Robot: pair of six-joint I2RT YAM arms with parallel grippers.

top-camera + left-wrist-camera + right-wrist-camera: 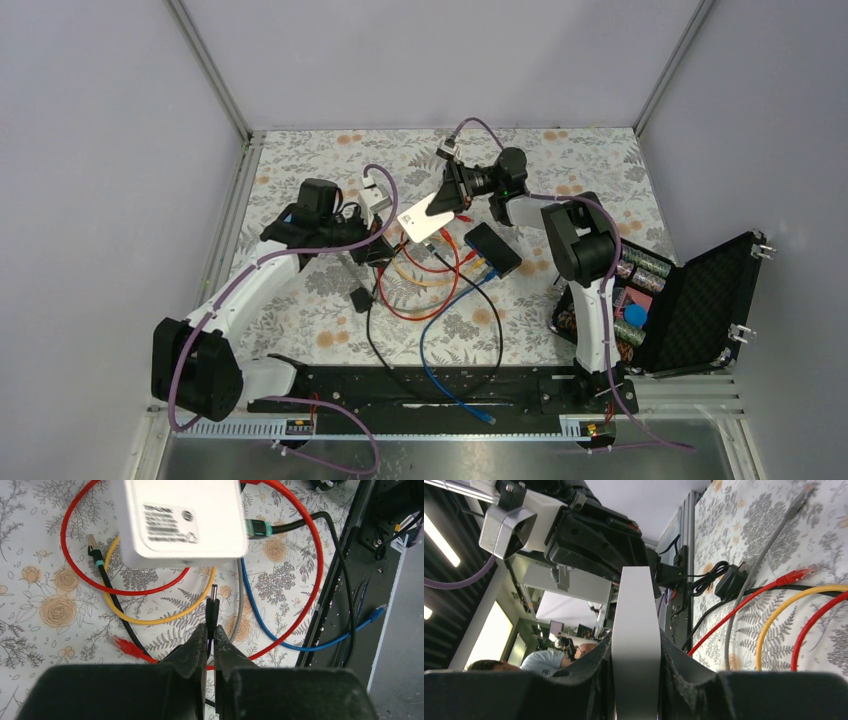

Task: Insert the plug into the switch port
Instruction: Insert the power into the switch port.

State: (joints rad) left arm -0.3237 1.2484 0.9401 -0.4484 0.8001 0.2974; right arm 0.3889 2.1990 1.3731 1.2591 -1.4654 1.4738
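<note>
Left hand: we see it pinched shut on the black barrel plug.
Plug axis: in line with the fingers, tip aimed at the white box, short of touching.
Right hand: clamps that box edge-on, off the worktop.
Black switch: one, flat on the worktop; its ports we cannot make out.
Cables: five colours, red, yellow, blue, grey, black; several ends hidden.
</note>
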